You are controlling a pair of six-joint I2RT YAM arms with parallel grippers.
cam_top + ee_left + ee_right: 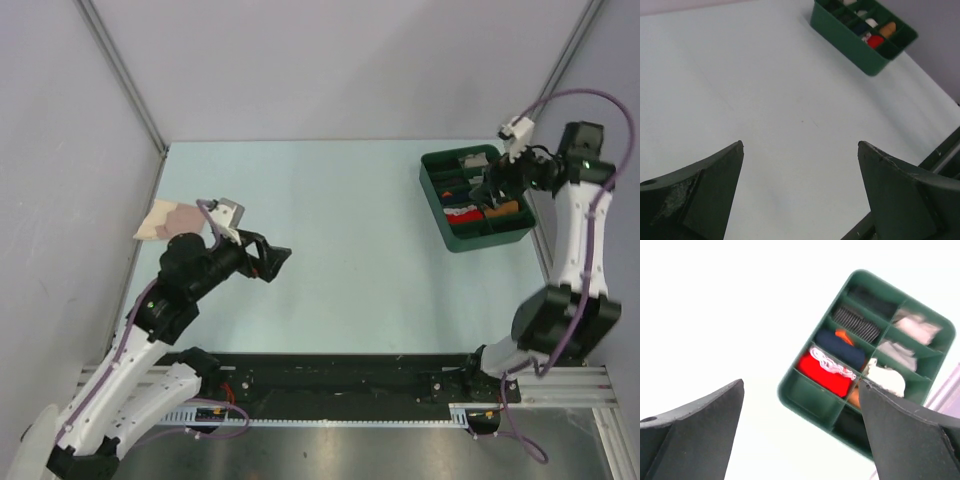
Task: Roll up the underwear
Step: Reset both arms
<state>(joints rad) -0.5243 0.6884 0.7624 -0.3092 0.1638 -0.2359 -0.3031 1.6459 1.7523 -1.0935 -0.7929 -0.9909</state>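
Note:
The red underwear (462, 213) with white trim lies bundled in one compartment of a green divided bin (434, 200) at the back right of the table. It also shows in the right wrist view (825, 374) and, small, in the left wrist view (875, 41). My right gripper (493, 186) hovers above the bin, open and empty (801, 382). My left gripper (278, 260) is open and empty (800, 145) over bare table at centre left, far from the bin.
The bin (790, 390) holds other rolled items: navy, orange, white, grey and black. A beige-and-pink folded cloth (170, 220) lies at the table's left edge behind the left arm. Grey walls enclose the table.

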